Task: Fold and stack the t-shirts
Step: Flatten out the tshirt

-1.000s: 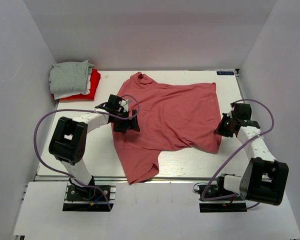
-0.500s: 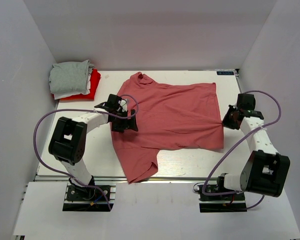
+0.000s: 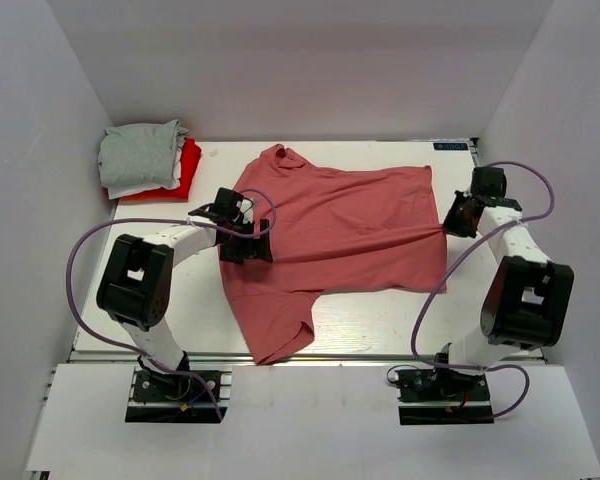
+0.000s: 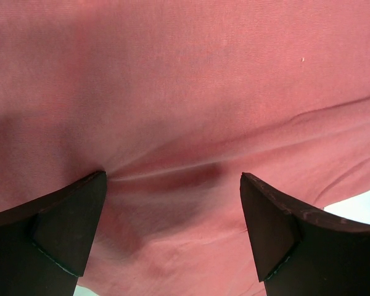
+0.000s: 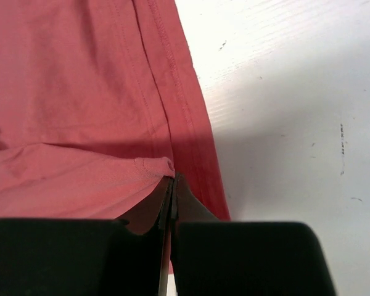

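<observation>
A salmon-pink round-necked cloth t-shirt (image 3: 350,230) lies spread mid-frame on the white table (image 3: 400,320). Its long axis runs left to right, with the neck at upper left and the hem at right. The right gripper (image 5: 172,182) is clenched on a pinch of hem. The left gripper (image 4: 172,179) stands spread wide over the shirt's left side. A stack of folded grey, white and red shirts (image 3: 145,160) sits at upper left.
</observation>
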Robot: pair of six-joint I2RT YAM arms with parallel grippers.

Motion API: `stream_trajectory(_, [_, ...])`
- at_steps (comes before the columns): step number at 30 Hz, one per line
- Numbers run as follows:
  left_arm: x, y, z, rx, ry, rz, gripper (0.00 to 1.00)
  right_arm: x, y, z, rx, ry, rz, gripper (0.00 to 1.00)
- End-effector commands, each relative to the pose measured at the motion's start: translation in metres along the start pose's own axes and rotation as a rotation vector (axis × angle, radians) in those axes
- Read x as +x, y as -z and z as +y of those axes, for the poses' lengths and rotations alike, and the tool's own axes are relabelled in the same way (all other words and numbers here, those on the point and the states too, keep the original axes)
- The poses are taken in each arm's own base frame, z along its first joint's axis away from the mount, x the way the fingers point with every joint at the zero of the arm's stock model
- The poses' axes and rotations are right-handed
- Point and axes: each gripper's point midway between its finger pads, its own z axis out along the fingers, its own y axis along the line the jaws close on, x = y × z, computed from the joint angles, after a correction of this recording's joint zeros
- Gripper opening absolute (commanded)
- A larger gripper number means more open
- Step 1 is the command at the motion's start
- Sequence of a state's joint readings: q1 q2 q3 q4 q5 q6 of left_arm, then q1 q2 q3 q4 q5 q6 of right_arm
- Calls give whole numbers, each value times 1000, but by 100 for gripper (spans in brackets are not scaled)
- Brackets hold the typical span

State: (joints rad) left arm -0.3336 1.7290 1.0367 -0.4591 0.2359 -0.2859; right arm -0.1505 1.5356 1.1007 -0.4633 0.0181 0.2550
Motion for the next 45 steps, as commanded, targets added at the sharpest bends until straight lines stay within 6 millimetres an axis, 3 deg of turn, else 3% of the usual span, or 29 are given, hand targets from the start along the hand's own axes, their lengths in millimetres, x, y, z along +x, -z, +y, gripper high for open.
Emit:
stream_trajectory(1, [-10,7,3,-14,-33,-49,100,-22,-9,0,-1,22,-37,0])
stream_trajectory(5, [-22,6,-4,16,-42,-78,100,-31,-20,3,-11,41,-41,0])
stream_trajectory(6, [-21,7,-6,28,-52,-75,100,-24,-27,2,-4,46,-2,0])
stream_trajectory(8, [-27,10,-10,42,-65,-83,100,-31,-25,4,-5,52,0,23])
stream_trajectory(9, [-27,10,-10,42,-65,-83,100,-27,-26,2,0,48,19,41])
stream_trajectory(11, [-39,16,-16,59,-83,-113,100,-23,-18,2,1,45,21,61])
stream_trajectory(13, [-48,26,-23,71,-87,-123,100,-24,-1,-2,23,48,-3,72])
stream_trajectory(17, [-59,43,-45,146,-121,-147,100,8,15,-5,24,-14,45,90])
stream_trajectory(18, [-64,45,-48,150,-125,-160,100,24,14,-5,20,-41,77,90])
stream_trajectory(19, [-65,49,-51,168,-129,-164,100,25,24,5,-44,-49,59,90])
stream_trajectory(23, [-86,50,-60,195,-142,-228,100,78,18,25,-199,-105,162,90])
stream_trajectory(24, [-97,52,-64,200,-149,-247,100,80,19,33,-247,-110,169,90])
stream_trajectory(26, [-107,37,-64,201,-136,-245,100,91,16,38,-281,-123,202,90])
stream_trajectory(28, [-124,32,-69,217,-144,-261,100,100,13,36,-279,-125,222,90])
stream_trajectory(30, [-129,14,-66,213,-140,-249,100,104,7,33,-262,-134,231,90])
stream_trajectory(35, [-131,-18,-49,194,-113,-218,100,125,-6,27,-237,-198,292,90])
stream_trajectory(38, [-126,-34,-42,176,-93,-192,100,152,-8,13,-151,-269,366,90])
stream_trajectory(41, [-122,-44,-34,148,-72,-170,100,200,2,-11,-17,-345,482,90])
stream_trajectory(42, [-119,-50,-31,136,-57,-157,100,206,10,-16,9,-369,487,90])
stream_trajectory(44, [-117,-55,-28,124,-42,-150,100,232,21,-19,34,-440,532,90])
stream_trajectory(45, [-121,-54,-27,115,-43,-162,100,233,25,-18,26,-456,520,90])
